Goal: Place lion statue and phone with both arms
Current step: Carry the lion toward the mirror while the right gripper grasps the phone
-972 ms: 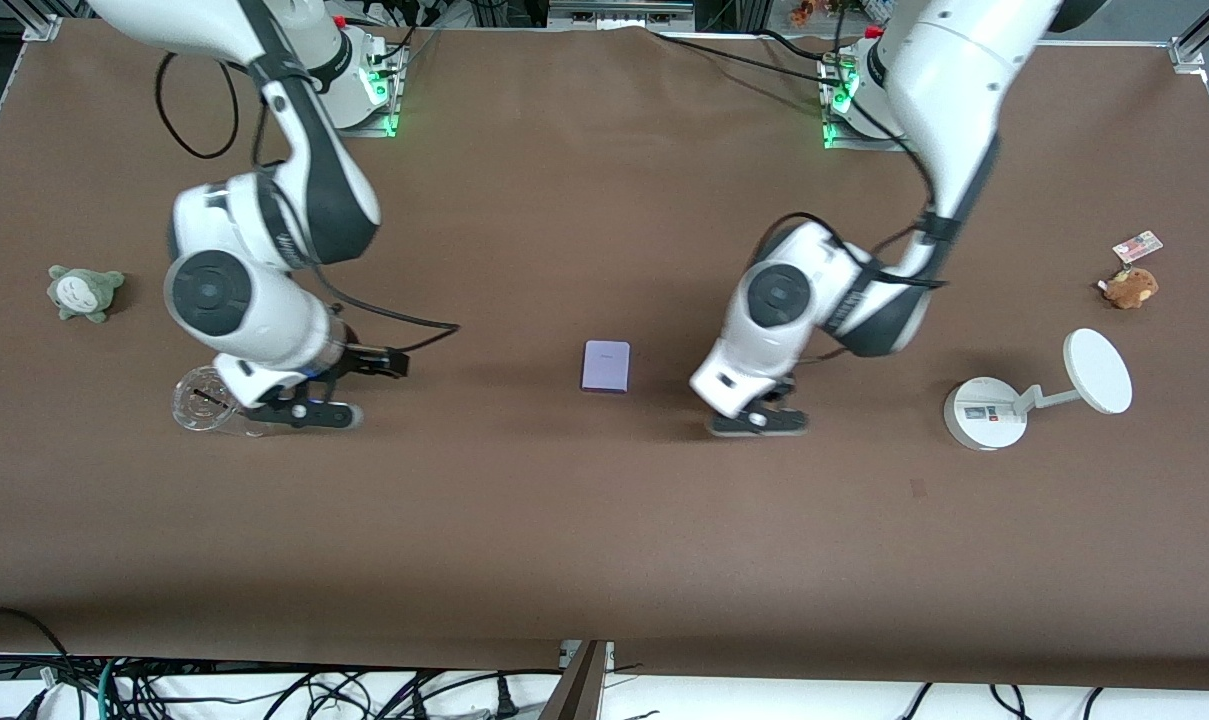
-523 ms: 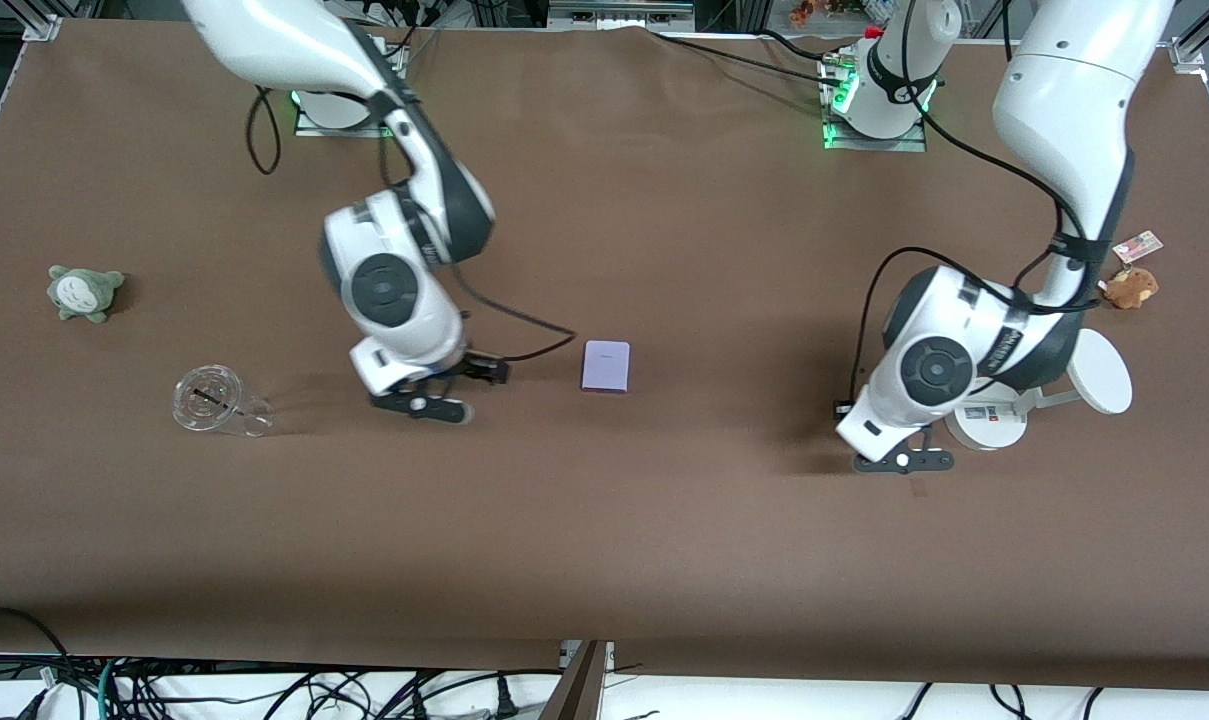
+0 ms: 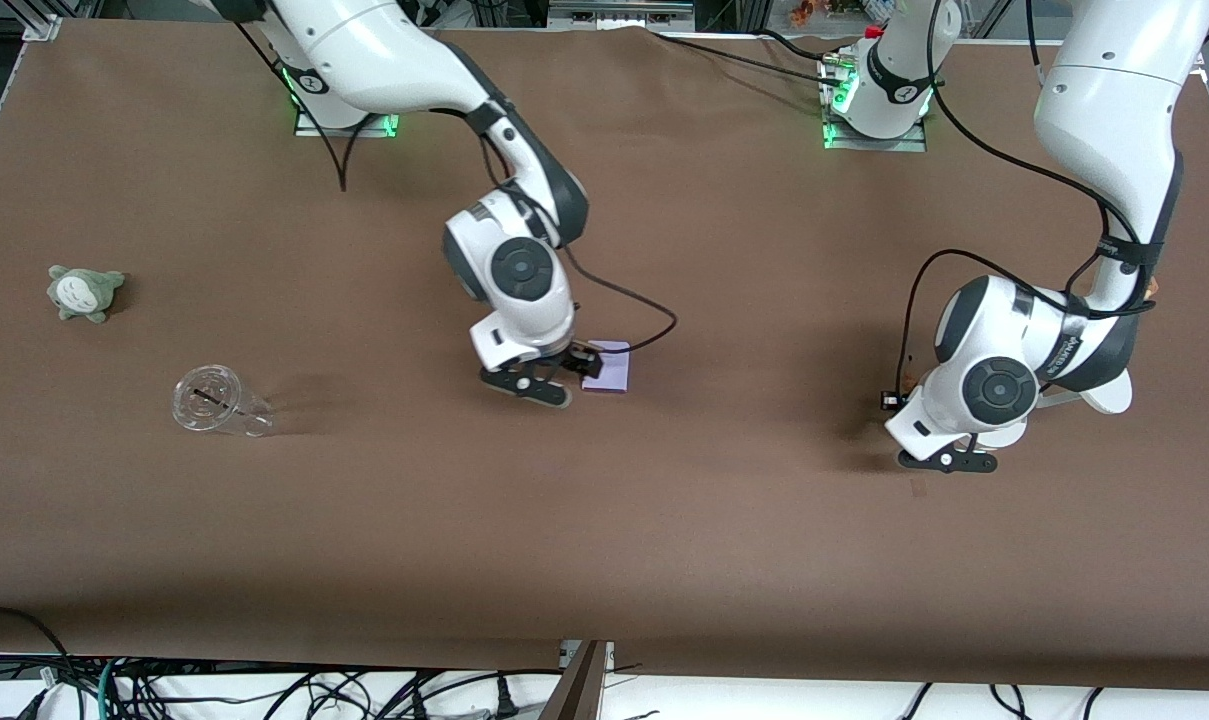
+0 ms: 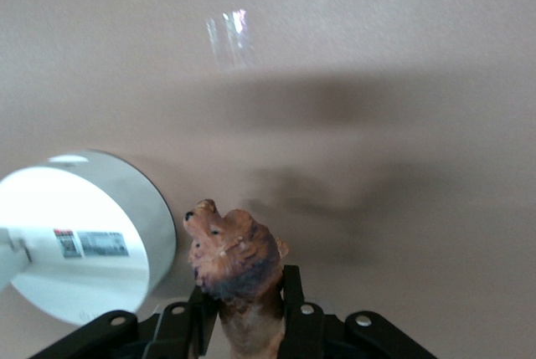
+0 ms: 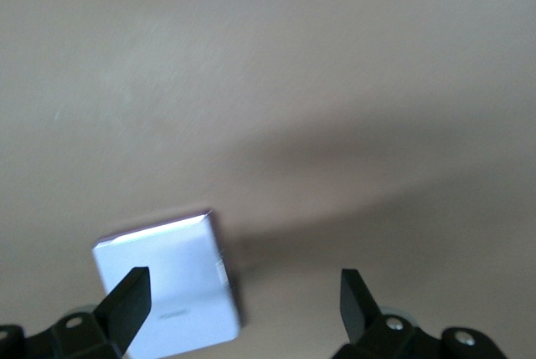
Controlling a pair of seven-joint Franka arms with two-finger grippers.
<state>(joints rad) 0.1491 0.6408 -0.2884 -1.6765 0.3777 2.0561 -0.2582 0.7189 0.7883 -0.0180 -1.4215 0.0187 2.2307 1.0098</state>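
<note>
The lion statue, a small orange-brown figurine with a darker mane, stands upright between the fingers of my left gripper, which is shut on it. In the front view that gripper hangs low over the table beside the white stand's base, and the statue itself is hidden there. The phone, a flat pale lavender slab, lies on the brown table. My right gripper is open right beside it. In the right wrist view the phone lies under one side of the gripper, partly between the spread fingers.
A white stand has its round base close by the statue and its disc partly covered by the left arm. A clear cup lies on its side toward the right arm's end, and a grey-green plush sits farther out.
The right arm has swept from the clear cup across to the phone. The left arm has carried the lion statue from near the phone out to the white stand's base.
</note>
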